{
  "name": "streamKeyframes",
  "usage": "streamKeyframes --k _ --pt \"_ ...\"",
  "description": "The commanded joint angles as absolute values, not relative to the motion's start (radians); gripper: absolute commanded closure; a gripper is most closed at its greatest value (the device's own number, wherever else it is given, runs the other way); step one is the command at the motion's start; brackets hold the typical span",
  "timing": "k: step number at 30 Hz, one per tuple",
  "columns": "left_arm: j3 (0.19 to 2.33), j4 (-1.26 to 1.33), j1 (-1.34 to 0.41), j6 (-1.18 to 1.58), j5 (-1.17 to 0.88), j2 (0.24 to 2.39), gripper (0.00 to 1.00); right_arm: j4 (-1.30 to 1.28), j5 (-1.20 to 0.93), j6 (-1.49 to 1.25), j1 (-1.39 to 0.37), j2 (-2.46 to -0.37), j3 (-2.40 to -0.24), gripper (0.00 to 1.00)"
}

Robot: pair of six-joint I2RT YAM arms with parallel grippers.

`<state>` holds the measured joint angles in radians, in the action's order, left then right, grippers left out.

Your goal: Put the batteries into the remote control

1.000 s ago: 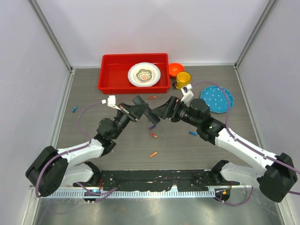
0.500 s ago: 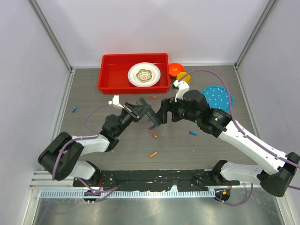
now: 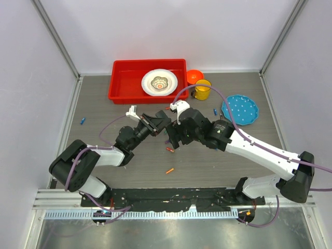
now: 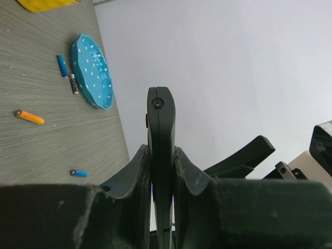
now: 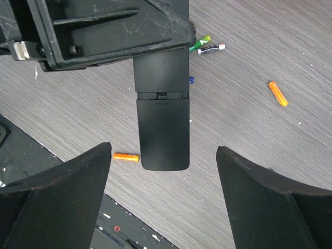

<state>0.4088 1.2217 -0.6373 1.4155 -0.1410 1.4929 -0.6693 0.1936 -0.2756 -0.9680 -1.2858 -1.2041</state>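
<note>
The left gripper (image 4: pixel 161 174) is closed tight on the remote control (image 5: pixel 162 127). Its two fingers (image 4: pixel 136 174) pinch the flat faces of the slim black bar near the middle. The right gripper (image 5: pixel 163 150) is spread wide and holds nothing. Its fingertips (image 5: pixel 88 171) stand on either side of one end of the remote without touching it.

Seen from the right wrist, the remote's long axis runs straight down the frame, coming out of the left gripper at the top. A plain black face is turned to this camera, crossed by a seam with a small catch about a third of the way along. Seen from the left wrist, the remote is edge-on, a thin blade that sticks out past the fingers and points up the frame, ending in a rounded tip.

The other end sticks out past the far side of the left gripper. From above, the two black grippers meet near the middle of the table (image 3: pixel 129 161), and part of the remote can be seen at the left gripper's fingertips. Whether the battery slot is open or filled cannot be told.

Loose batteries lie on the table. An orange battery (image 5: pixel 126 156) lies just beside the remote's lower end in the right wrist view, one tip cut off by the remote's edge. A second orange battery (image 5: pixel 277 93) lies well apart. A green battery (image 5: pixel 199 44) lies just beside a black-and-white battery (image 5: pixel 211 49). A blue battery (image 4: pixel 62 65) lies just beside the blue plate (image 4: pixel 96 72).
</note>
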Motion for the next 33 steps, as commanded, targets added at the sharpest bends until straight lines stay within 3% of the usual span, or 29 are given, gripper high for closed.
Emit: streamKeyframes --k 1,33 --pt "0.440 1.269 -0.634 1.420 -0.166 1.462 1.00 -0.667 0.241 -0.252 -0.976 -1.293 -1.241 0.14" --pt "0.430 1.284 -0.634 1.408 -0.163 1.459 1.00 -0.655 0.224 -0.241 -0.980 -1.316 -1.220 0.50"
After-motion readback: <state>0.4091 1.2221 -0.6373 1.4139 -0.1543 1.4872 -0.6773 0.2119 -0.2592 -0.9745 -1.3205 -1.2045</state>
